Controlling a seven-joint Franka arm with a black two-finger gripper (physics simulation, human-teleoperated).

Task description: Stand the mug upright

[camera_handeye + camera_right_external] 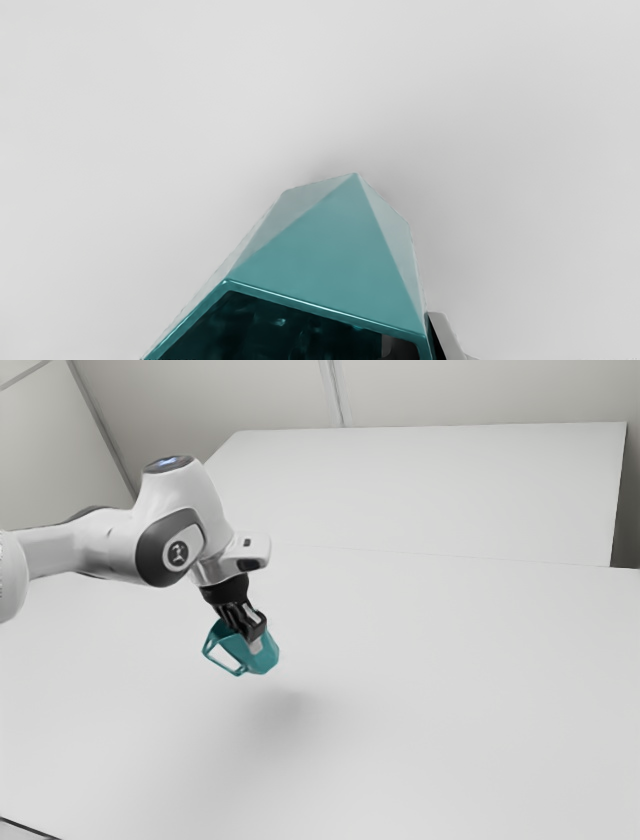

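1. Table [420,730]: one, white, its bare surface running from the foreground back beneath the arm.
2. Shadow [283,708]: one, soft-edged, on the table below the mug and apart from it.
3. Mug [262,658]: one, teal, faceted, with one angular handle [222,659] facing the exterior view's left. It is held in the air above the table, tilted; the mouth faces up toward the gripper, the base down toward the exterior view's right. In the wrist view, the rim and dark interior lie nearest the gripper.
4. Gripper [255,641]: one, black, with two fingers, clamped on the mug's wall. In the wrist view, one finger [444,327] lies against the outside of the wall and the other inside the mouth.
5. Arm [120,542]: one, white with dark grey joint covers, entering from the exterior view's left. One round emblem [177,553] marks a joint cover; its detail is too small to read.
6. Panel [430,485]: one, large and pale, behind the table.
7. Walls [200,395]: two visible, light grey, meeting at a corner; one narrow vertical strip [334,392] runs down the rear one.
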